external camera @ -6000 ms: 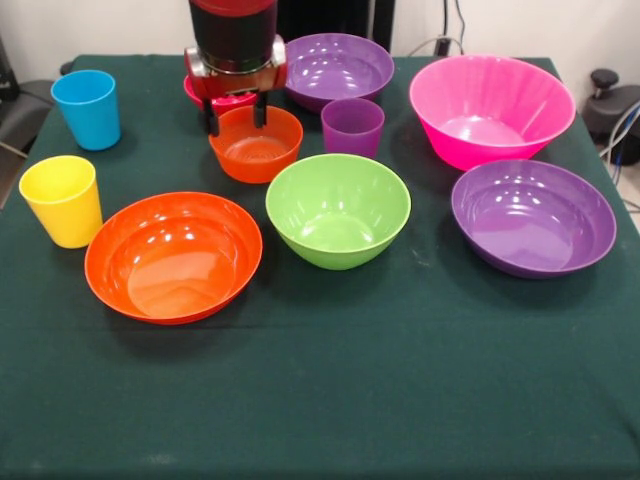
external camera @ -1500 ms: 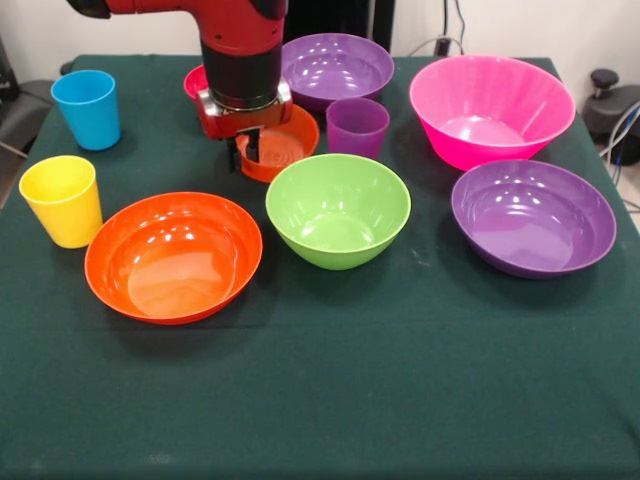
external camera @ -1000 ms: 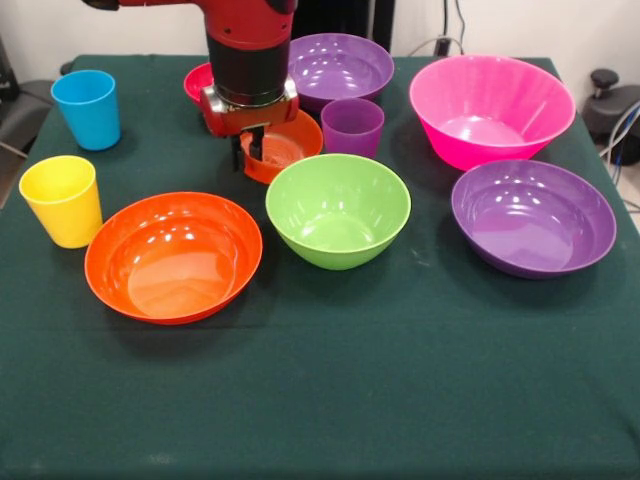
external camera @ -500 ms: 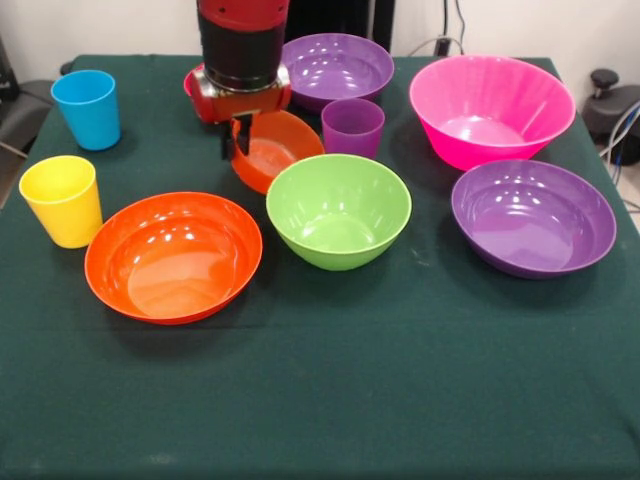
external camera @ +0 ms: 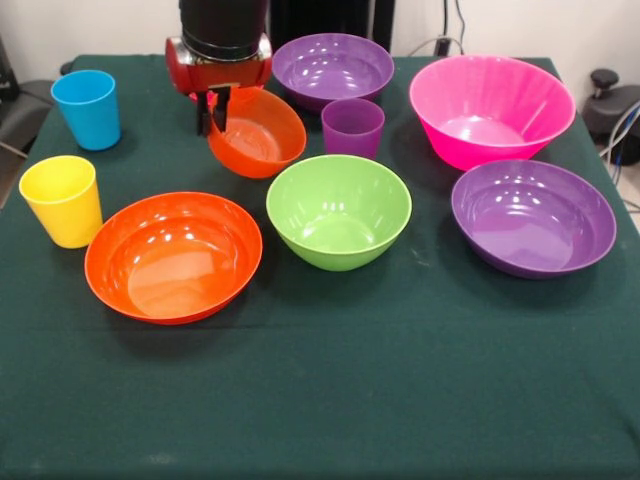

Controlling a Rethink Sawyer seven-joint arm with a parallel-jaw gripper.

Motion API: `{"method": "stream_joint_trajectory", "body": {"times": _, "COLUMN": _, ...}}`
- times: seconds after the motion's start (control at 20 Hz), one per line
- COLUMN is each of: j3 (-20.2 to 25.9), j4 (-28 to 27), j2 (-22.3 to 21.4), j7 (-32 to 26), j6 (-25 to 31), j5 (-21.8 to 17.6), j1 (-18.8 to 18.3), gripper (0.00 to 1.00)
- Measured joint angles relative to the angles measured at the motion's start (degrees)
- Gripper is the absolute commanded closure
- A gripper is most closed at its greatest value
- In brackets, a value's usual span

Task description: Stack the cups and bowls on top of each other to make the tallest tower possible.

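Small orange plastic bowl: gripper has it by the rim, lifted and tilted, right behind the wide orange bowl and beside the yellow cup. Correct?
One error: the small orange plastic bowl hangs beside the purple plastic cup, not the yellow one. The front view shows it; the rest holds: gripper on its rim, tilted, behind the wide orange plastic bowl.

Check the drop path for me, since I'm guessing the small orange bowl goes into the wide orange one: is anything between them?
Nothing visible. The small orange bowl hangs tilted from the gripper, whose jaws grip its rim; only bare tablecloth separates it from the wide orange bowl.
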Motion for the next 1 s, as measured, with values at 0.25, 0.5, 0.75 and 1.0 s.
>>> {"method": "stream_joint_trajectory", "body": {"times": 0.25, "j3": 0.0, "j4": 0.0, "j2": 0.0, "j7": 0.0, "j6": 2.2, "j5": 0.4, "j1": 0.1, "gripper": 1.00}}
{"method": "stream_joint_trajectory", "body": {"times": 0.5, "j3": 0.0, "j4": 0.0, "j2": 0.1, "j7": 0.0, "j6": 5.3, "j5": 1.1, "j1": 0.1, "gripper": 1.00}}
{"method": "stream_joint_trajectory", "body": {"times": 0.75, "j3": 0.0, "j4": 0.0, "j2": 0.1, "j7": 0.0, "j6": 8.5, "j5": 2.3, "j1": 0.0, "gripper": 1.00}}
{"method": "stream_joint_trajectory", "body": {"times": 1.0, "j3": 0.4, "j4": 0.0, "j2": 0.1, "j7": 0.0, "j6": 11.6, "j5": 3.9, "j1": -0.5, "gripper": 1.00}}
